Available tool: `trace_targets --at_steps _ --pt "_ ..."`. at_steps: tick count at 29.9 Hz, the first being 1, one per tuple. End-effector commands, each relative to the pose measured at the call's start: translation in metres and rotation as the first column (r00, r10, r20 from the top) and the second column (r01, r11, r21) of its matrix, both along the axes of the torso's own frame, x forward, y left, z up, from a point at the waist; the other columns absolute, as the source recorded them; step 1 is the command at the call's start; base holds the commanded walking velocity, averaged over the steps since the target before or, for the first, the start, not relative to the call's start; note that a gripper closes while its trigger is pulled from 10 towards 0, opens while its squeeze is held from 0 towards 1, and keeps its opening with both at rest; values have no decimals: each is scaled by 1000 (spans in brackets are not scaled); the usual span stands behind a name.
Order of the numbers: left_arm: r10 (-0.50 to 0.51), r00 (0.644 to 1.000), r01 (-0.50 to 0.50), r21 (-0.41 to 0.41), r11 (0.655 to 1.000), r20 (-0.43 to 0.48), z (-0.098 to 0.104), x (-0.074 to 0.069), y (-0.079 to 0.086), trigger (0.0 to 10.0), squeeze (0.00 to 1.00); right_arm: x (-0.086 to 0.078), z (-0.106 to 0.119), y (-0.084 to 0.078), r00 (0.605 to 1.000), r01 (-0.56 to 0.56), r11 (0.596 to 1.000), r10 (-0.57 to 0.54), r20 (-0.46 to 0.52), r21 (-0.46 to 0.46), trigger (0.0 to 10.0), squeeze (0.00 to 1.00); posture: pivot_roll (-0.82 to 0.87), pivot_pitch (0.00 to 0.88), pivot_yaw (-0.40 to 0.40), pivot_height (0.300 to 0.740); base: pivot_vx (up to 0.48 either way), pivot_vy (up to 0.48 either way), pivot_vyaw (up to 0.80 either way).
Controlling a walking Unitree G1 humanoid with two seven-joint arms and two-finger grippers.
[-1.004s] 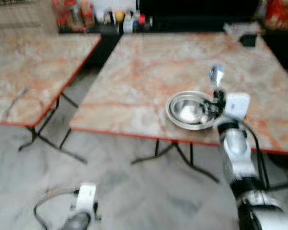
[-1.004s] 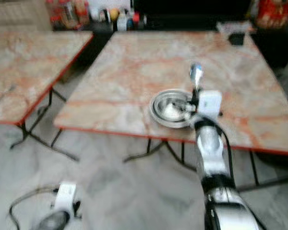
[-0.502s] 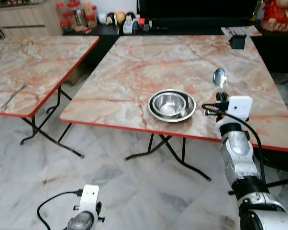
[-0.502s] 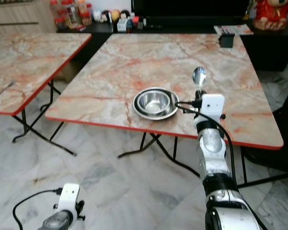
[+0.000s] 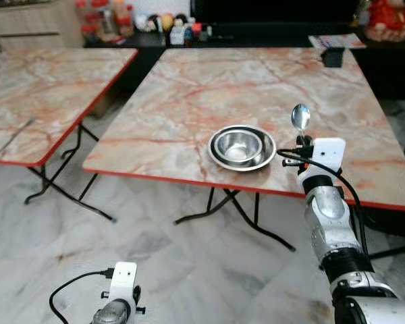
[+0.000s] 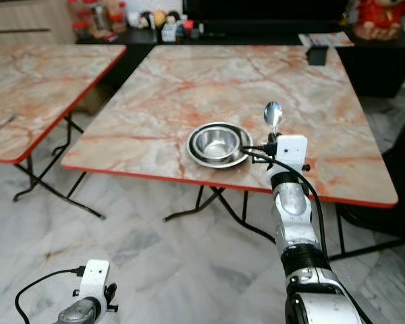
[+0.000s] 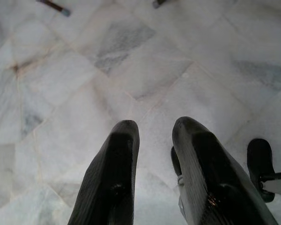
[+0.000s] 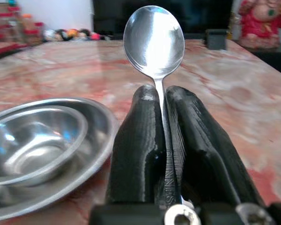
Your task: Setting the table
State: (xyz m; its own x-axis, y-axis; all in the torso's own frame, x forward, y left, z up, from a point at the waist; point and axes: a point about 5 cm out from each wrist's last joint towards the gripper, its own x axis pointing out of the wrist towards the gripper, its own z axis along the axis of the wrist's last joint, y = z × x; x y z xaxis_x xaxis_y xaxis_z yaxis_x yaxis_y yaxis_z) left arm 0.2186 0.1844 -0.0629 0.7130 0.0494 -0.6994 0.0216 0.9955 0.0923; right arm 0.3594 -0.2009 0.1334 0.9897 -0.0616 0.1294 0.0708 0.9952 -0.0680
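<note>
Starting at the lower left of the head view, the left gripper (image 7: 152,140) just hangs low over the marble floor (image 7: 84,70), fingers a little apart with nothing between them, so it's out of the job for now. Moving across to the middle of the frame, the steel bowl (image 5: 237,144) sits nested in a steel plate (image 5: 264,156) near the front edge of the marble table (image 5: 189,88). Just right of that, the right gripper (image 8: 163,112) is clamped tight on the handle of the spoon (image 8: 154,36), which is held about level with its bowl end pointing forward, hovering over the table just beside the plate's rim. My guess is the step in hand is laying the spoon down next to the plate. To do it well I'd hold the wrist so the handle stays flat, come down slow onto the bare tabletop right of the plate, keep clear of the rim so nothing gets nudged, and only let go once the spoon is resting
</note>
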Motion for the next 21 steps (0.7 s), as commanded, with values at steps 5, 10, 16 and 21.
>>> trace_targets --at_steps 5,10,16,21 --pt "15 1000 -15 13 1000 11 1 0 5 10000 0 2 0 5 1000 -17 1000 17 -5 -1 10000 0 -80 49 67 740 0 0 -117" --pt "15 1000 -15 12 1000 13 1 1 5 10000 0 2 -1 4 1000 -11 1000 11 -18 1 10000 0 -78 48 64 740 0 0 0" --pt "24 1000 -24 8 1000 12 1 0 5 10000 0 3 -2 5 999 -17 1000 17 -35 -11 10000 0 -72 49 59 740 0 0 -585" --pt "26 1000 -26 8 1000 13 1 0 4 10000 0 3 -2 5 999 -20 1000 20 -39 -9 10000 0 -71 49 58 740 0 0 -788"
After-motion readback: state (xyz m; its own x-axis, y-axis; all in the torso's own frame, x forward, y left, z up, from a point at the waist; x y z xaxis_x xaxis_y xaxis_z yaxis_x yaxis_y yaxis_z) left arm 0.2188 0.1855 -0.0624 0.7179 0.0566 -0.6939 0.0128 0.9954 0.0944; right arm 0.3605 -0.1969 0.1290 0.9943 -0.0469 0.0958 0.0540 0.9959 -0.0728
